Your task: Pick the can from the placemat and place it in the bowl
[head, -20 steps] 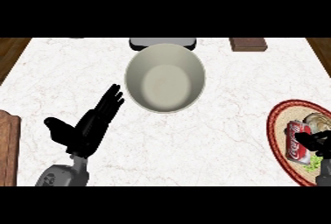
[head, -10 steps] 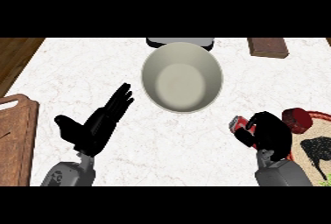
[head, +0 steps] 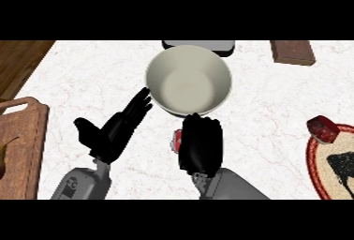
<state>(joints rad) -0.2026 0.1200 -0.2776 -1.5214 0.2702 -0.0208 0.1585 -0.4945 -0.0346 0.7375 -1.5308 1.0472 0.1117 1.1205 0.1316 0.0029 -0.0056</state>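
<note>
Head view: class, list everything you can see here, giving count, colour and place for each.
bowl: one, cream, far middle of the counter
can: one, red, mostly hidden in the right hand, near the bowl
placemat: one, red-rimmed, right edge
red object: one, at the placemat's far rim
brown block: one, far right
dark grey item: one, behind the bowl
cutting board: one, wooden, left edge
counter: one, white marbled
left hand: black, open, left of the can
right hand: black, curled round the can
</note>
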